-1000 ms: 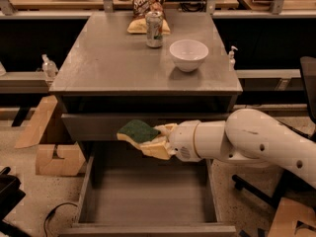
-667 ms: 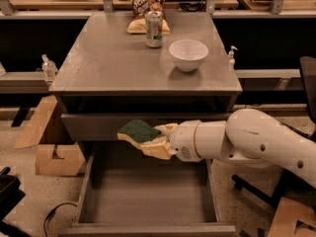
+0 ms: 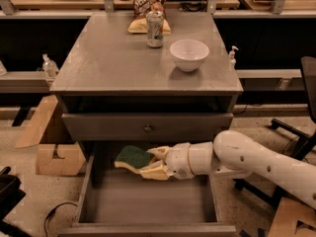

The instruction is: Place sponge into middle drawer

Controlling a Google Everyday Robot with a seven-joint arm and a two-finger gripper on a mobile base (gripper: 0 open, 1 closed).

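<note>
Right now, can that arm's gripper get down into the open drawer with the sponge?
Probably yes. The gripper, shut on the sponge, hangs just above the pulled-out middle drawer, and nothing shows between it and the drawer floor.

The gripper (image 3: 151, 163) holds the green-topped sponge (image 3: 131, 156) above the open middle drawer (image 3: 148, 207).

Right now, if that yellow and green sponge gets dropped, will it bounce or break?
Probably neither. The yellow foam sponge with the green scrub top looks soft and light: the tool, over the open grey middle drawer, holds it by one end without it sagging. It would likely land quietly and stay flat, not roll.
</note>
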